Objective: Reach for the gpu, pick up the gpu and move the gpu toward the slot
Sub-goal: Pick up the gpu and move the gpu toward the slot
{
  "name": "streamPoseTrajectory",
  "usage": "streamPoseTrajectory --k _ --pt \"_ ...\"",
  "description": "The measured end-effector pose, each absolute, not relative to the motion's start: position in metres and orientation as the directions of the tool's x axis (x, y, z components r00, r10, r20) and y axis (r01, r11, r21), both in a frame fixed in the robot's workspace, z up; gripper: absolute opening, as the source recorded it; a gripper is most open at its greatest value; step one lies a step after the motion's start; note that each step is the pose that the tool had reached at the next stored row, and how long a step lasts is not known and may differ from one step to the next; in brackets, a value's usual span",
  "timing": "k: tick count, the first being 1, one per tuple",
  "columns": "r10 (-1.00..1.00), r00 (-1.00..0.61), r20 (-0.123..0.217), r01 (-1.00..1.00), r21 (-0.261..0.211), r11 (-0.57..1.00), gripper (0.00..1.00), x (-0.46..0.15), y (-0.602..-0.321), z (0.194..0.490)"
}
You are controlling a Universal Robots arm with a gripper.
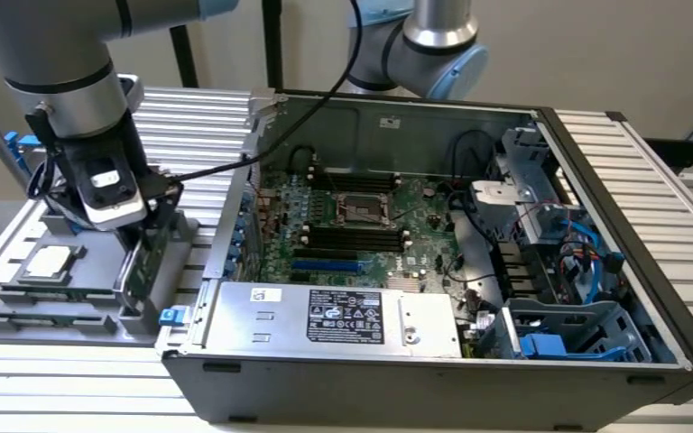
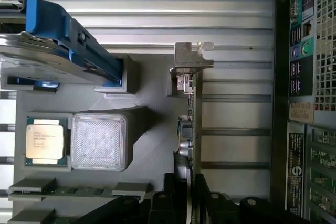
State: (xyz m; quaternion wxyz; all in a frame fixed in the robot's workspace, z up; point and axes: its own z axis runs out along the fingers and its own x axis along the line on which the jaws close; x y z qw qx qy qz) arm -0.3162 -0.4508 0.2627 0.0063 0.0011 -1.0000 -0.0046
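In the exterior view, a grey tray (image 1: 94,329) lies on the slatted table (image 1: 660,180) at the exterior view's left, just beside an open computer case (image 1: 443,383). The gripper (image 1: 142,236) is lowered over the tray edge nearest the case. There the gpu (image 1: 137,271) stands on edge in its holder, still seated in the tray. A processor chip (image 1: 51,262) lies flat in a square pocket toward the tray's far side from the case, and memory sticks (image 1: 40,293) rest in grooves along the tray's near edge. The case lies on its side with its side panel off. Inside it are the motherboard (image 1: 359,225) on the floor, a silver power supply (image 1: 335,316) along the near wall, and a drive cage (image 1: 563,334) with blue parts in the corner at the exterior view's right.

The wrist view looks straight down the card's thin edge. The gpu (image 2: 191,103) runs along the tray (image 2: 152,145), with its silver bracket (image 2: 191,59) at the end away from the gripper (image 2: 190,184). The black jaws are drawn in narrow, one on each side of the card, and grip it at its upper edge. This view also brings in a hard drive (image 2: 58,51) with blue rails, tilted in its own bay. The processor chip (image 2: 46,141) sits just beside a raised ribbed block (image 2: 98,141), with the memory sticks (image 2: 31,184) near them. Beyond the tray edge is the case's port panel (image 2: 307,77).
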Motion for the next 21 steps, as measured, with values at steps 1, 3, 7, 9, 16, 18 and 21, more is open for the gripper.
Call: streamPoseTrajectory --k 1,3,7,9,16,18,21 --pt "-0.002 -1.0 0.013 -0.002 0.01 1.0 0.26 -0.316 -0.451 0.266" --pt "-0.002 -1.0 0.014 -0.002 0.011 1.0 0.26 -0.316 -0.451 0.273" --pt "-0.002 -1.0 0.015 -0.002 0.012 1.0 0.26 -0.316 -0.451 0.289" --pt "-0.002 -1.0 0.015 -0.002 0.013 1.0 0.26 -0.316 -0.451 0.299" --pt "-0.002 -1.0 0.021 -0.002 0.013 1.0 0.26 -0.313 -0.451 0.331" --pt "-0.002 -1.0 0.022 -0.002 0.013 1.0 0.26 -0.312 -0.451 0.34" --pt "-0.003 -1.0 0.025 -0.002 0.013 1.0 0.26 -0.307 -0.451 0.353"
